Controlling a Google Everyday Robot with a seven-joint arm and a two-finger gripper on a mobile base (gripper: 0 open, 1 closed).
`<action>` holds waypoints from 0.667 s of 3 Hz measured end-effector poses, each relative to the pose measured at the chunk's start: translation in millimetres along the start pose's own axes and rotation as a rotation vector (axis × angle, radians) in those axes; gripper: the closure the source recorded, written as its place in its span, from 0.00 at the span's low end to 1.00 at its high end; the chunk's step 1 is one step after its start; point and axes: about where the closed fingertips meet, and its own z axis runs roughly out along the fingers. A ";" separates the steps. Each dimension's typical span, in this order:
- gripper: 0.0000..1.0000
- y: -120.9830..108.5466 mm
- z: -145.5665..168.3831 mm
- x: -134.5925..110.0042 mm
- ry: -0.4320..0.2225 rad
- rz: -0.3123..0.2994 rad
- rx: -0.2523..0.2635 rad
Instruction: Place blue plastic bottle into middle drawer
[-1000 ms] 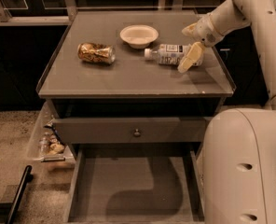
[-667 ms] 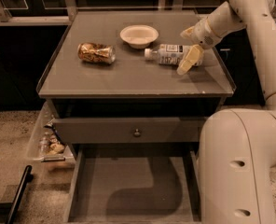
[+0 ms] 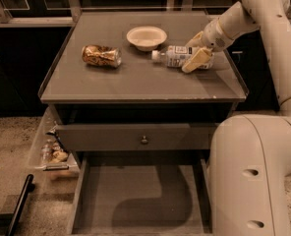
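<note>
Camera view, blue plastic bottle [image 3: 177, 56] lying, gripper [image 3: 197, 50] at its base

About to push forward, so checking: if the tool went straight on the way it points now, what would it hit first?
The blue plastic bottle: the tool is right at it, angled down, at the right of the cabinet top; depth is unclear.

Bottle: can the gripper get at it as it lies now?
Probably yes: the gripper is right at the bottle, lying on its side on the tabletop; bowl and can sit clear of it.
</note>
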 end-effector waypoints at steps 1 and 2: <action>0.65 0.0 0.0 0.0 0.000 0.000 0.000; 0.88 0.0 0.0 0.0 0.000 0.000 0.000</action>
